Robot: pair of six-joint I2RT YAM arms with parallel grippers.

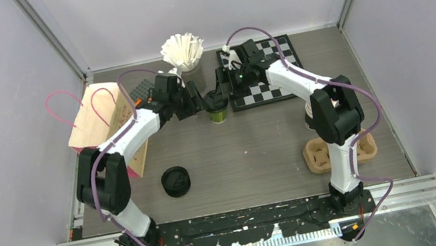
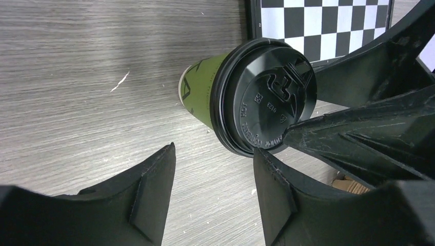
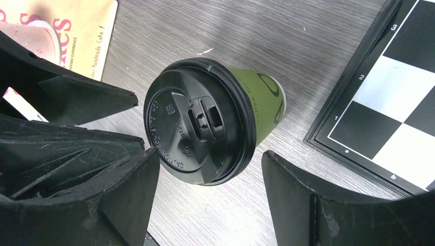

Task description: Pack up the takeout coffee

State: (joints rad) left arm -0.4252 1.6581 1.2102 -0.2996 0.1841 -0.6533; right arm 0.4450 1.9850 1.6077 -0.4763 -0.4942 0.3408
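Observation:
The takeout coffee [image 1: 219, 112] stands upright on the table, a dark olive-green cup with a black lid [image 2: 264, 95]. My left gripper [image 1: 199, 106] is at its left, and in the left wrist view the left gripper [image 2: 214, 149] is open with only bare table between its fingers; the cup sits just beyond the fingertips. My right gripper [image 1: 223, 89] hovers over the cup from the right. In the right wrist view the right gripper [image 3: 210, 152] is open, its fingers astride the near edge of the lid [image 3: 197, 128] without closing on it.
A cream paper bag [image 1: 103, 119] with pink handles stands at the left. A brown pulp carrier [image 1: 316, 154] sits at the right by the right arm's base. A black round lid stack [image 1: 175, 181] lies in front. A chessboard [image 1: 270, 87] and a holder of white paper [image 1: 182, 51] are behind.

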